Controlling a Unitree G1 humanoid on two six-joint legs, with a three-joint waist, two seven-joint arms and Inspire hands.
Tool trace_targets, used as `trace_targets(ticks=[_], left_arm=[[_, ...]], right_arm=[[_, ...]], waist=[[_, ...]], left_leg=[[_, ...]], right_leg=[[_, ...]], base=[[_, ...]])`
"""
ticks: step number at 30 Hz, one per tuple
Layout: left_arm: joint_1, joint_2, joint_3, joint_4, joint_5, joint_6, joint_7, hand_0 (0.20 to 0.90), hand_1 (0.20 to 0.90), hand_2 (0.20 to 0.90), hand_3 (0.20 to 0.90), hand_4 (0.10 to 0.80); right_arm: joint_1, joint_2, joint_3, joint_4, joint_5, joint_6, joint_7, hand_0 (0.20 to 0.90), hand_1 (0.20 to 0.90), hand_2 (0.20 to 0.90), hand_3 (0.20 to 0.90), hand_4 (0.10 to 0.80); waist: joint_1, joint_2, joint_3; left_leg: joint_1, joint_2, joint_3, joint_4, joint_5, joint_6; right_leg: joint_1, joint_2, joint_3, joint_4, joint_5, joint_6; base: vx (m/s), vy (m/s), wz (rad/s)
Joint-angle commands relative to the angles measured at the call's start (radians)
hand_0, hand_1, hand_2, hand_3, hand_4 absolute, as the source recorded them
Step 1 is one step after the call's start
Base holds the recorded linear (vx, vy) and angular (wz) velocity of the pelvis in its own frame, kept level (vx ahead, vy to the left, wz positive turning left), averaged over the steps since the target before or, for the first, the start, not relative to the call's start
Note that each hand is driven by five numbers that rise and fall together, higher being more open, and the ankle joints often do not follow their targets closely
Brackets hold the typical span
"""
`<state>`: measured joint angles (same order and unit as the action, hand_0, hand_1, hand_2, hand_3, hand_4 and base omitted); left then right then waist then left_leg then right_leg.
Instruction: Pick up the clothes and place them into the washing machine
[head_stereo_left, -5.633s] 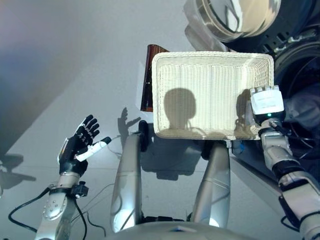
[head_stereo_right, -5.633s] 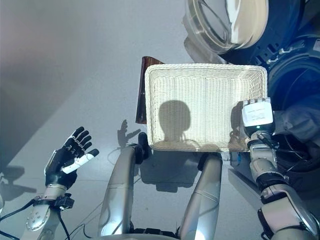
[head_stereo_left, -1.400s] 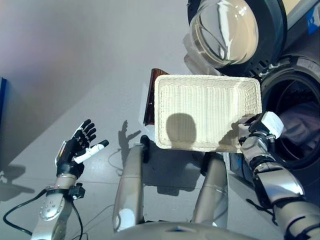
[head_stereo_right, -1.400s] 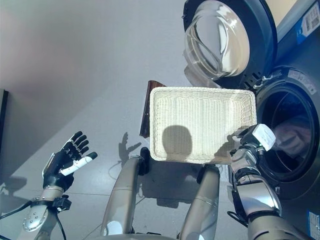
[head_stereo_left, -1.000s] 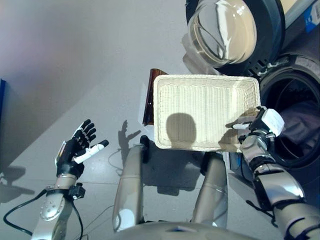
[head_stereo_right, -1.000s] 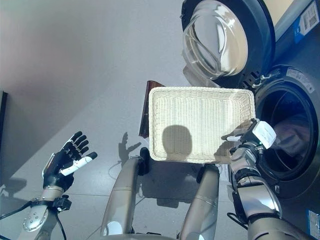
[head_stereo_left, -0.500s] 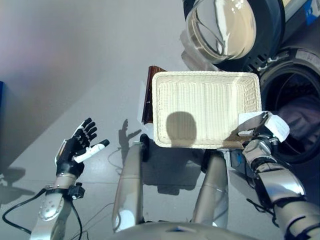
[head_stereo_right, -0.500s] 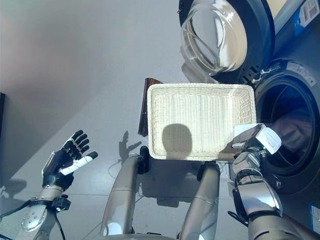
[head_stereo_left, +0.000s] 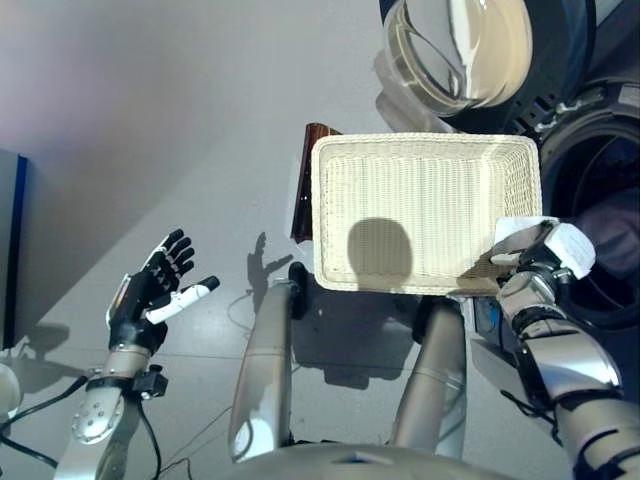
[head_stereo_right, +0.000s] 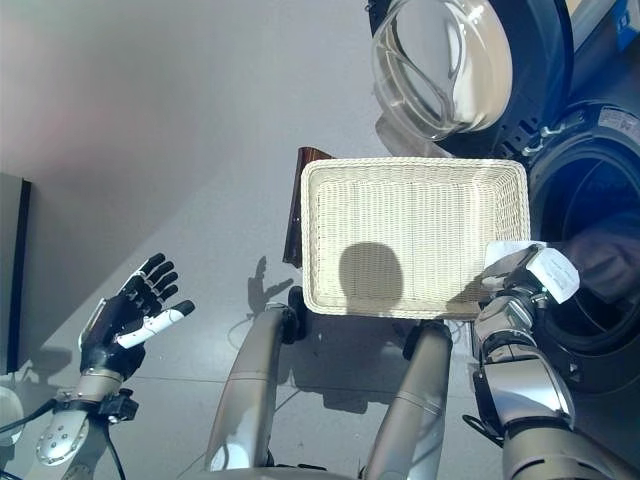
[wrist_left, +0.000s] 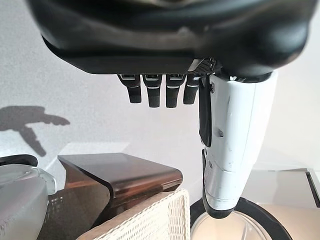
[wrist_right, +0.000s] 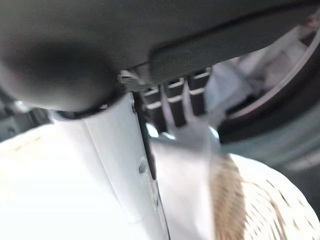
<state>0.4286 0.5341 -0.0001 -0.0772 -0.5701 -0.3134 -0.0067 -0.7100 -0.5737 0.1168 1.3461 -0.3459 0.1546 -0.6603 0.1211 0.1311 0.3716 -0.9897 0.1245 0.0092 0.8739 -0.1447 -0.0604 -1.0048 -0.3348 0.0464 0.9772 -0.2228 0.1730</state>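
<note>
Clothes: one small white cloth (head_stereo_left: 518, 231), soft and light, likely slippery; between the open thumb and fingers of my right hand (head_stereo_left: 545, 258) over the basket (head_stereo_left: 425, 140) rim, beside the washing machine (head_stereo_left: 600, 180). Grip bunched fabric. Left hand (head_stereo_left: 150, 290) spread, idle.

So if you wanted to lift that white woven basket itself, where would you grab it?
Probably by the rim. The wicker basket is a shallow open rectangle with low walls and no handle visible, so a hand on each short side, fingers hooked over the edge, should hold it level. The right hand is already at the right-hand corner nearest the robot; the left hand hangs open, well away.
</note>
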Motion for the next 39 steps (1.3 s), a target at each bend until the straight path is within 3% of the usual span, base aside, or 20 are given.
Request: trace_targets(ticks=[1, 2, 8, 17, 18, 19, 20, 39], left_arm=[[0.016, 0.001, 0.132, -0.047, 0.003, -0.078, 0.037, 0.900, 0.900, 0.900, 0.900, 0.800], [0.023, 0.001, 0.141, -0.053, 0.004, -0.077, 0.040, 0.900, 0.900, 0.900, 0.900, 0.800], [0.020, -0.024, 0.153, -0.044, 0.009, -0.068, 0.052, 0.900, 0.900, 0.900, 0.900, 0.800], [0.023, -0.017, 0.148, -0.033, 0.000, -0.078, 0.039, 0.900, 0.900, 0.900, 0.900, 0.800], [0.024, -0.014, 0.145, -0.035, -0.002, -0.081, 0.035, 0.900, 0.900, 0.900, 0.900, 0.800], [0.024, -0.015, 0.145, -0.034, -0.003, -0.082, 0.035, 0.900, 0.900, 0.900, 0.900, 0.800], [0.029, -0.003, 0.138, -0.042, -0.004, -0.088, 0.027, 0.900, 0.900, 0.900, 0.900, 0.800], [0.001, 0.026, 0.066, -0.021, -0.003, -0.127, 0.007, 0.900, 0.900, 0.900, 0.900, 0.800]], right_arm=[[0.024, -0.045, -0.007, -0.031, -0.011, 0.007, -0.034, 0.266, 0.266, 0.266, 0.266, 0.347], [0.034, -0.047, -0.013, -0.052, -0.015, 0.009, -0.034, 0.200, 0.200, 0.200, 0.200, 0.300], [0.102, -0.016, -0.049, -0.169, -0.034, 0.010, -0.049, 0.200, 0.200, 0.200, 0.200, 0.300], [0.078, -0.008, -0.038, -0.074, -0.025, 0.015, -0.050, 0.200, 0.200, 0.200, 0.200, 0.300], [0.069, -0.015, -0.030, -0.056, -0.026, 0.016, -0.050, 0.315, 0.315, 0.315, 0.315, 0.382], [0.067, -0.016, -0.028, -0.053, -0.026, 0.014, -0.050, 0.787, 0.787, 0.787, 0.787, 0.720], [0.042, -0.033, -0.004, -0.014, -0.041, 0.025, -0.048, 0.900, 0.900, 0.900, 0.900, 0.800], [0.029, -0.060, 0.024, -0.042, -0.095, -0.005, -0.124, 0.900, 0.900, 0.900, 0.900, 0.800]], waist=[[-0.010, 0.006, -0.032], [-0.013, 0.006, -0.031], [-0.030, 0.003, -0.025], [-0.023, 0.007, -0.039], [-0.020, 0.007, -0.040], [-0.020, 0.008, -0.040], [-0.011, 0.010, -0.044], [0.001, 0.009, -0.050]], left_leg=[[-0.031, 0.030, -0.026, -0.074, 0.019, -0.040], [-0.039, 0.031, -0.027, -0.064, 0.017, -0.040], [-0.064, 0.035, -0.030, -0.035, 0.007, -0.038], [-0.078, 0.035, -0.024, -0.034, 0.007, -0.034], [-0.078, 0.034, -0.025, -0.035, 0.008, -0.034], [-0.078, 0.034, -0.025, -0.035, 0.008, -0.034], [-0.081, 0.033, -0.023, -0.037, 0.009, -0.034], [-0.055, 0.030, -0.019, -0.053, 0.011, -0.029]], right_leg=[[-0.055, 0.003, 0.019, -0.032, 0.031, -0.022], [-0.064, 0.005, 0.022, -0.024, 0.028, -0.024], [-0.097, 0.010, 0.029, 0.002, 0.028, -0.028], [-0.110, 0.008, 0.029, 0.008, 0.029, -0.027], [-0.110, 0.008, 0.030, 0.008, 0.030, -0.026], [-0.110, 0.008, 0.030, 0.007, 0.031, -0.026], [-0.111, 0.006, 0.029, 0.007, 0.031, -0.024], [-0.086, -0.003, 0.027, -0.017, 0.037, -0.012]], base=[[-0.030, -0.015, 0.06], [-0.023, -0.008, 0.06], [-0.005, 0.000, 0.01], [0.000, 0.000, 0.00], [0.000, 0.000, 0.00], [0.000, 0.000, 0.00], [0.000, 0.000, 0.00], [0.000, 0.000, 0.00]])
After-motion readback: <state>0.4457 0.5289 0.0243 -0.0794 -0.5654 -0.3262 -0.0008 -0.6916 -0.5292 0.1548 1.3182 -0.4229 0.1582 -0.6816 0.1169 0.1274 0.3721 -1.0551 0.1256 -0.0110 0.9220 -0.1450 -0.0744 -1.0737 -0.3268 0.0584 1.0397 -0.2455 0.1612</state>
